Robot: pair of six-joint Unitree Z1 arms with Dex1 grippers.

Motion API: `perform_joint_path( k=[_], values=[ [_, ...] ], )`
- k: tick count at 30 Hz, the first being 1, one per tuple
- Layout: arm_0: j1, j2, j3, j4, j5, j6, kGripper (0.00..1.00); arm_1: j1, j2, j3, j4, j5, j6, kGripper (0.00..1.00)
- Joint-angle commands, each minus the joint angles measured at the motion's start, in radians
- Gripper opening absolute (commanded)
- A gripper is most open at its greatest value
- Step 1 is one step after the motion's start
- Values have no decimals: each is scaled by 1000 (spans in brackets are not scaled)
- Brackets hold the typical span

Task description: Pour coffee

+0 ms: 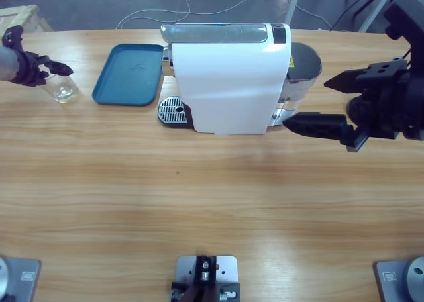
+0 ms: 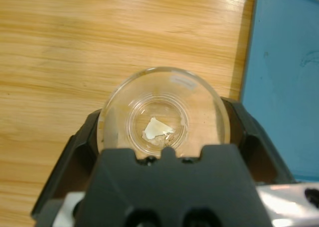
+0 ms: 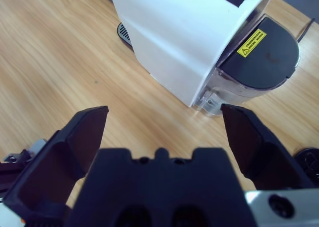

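Observation:
My left gripper (image 1: 58, 75) is shut on a clear glass tumbler (image 1: 64, 89) at the table's far left. In the left wrist view I look down into the tumbler (image 2: 162, 112), with both jaws of my left gripper (image 2: 164, 125) against its sides. It holds only a pale glint at the bottom, and no coffee shows in any view. The white boxy coffee machine (image 1: 228, 77) stands at the back middle, its metal drip grille (image 1: 171, 110) on the left side. My right gripper (image 1: 310, 103) stands open and empty by the machine's right end (image 3: 174, 33), jaws (image 3: 164, 120) wide apart.
A blue tray (image 1: 129, 73) lies between the tumbler and the machine, also at the right edge of the left wrist view (image 2: 284, 77). The machine's dark water tank (image 3: 259, 53) with a yellow warning label sits close ahead of the right gripper. Bare wooden table (image 1: 212, 196) fills the front.

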Motion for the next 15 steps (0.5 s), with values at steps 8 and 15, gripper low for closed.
perform_joint_path(
  k=[8,15],
  values=[
    [-168,-246,-4,116,-349,286,187,-60,19,-33,54,-14,-60,1000],
    [-336,-134,-53,137,-394,405,102,-187,-72,-37,177,-3,-149,1000]
  ],
)
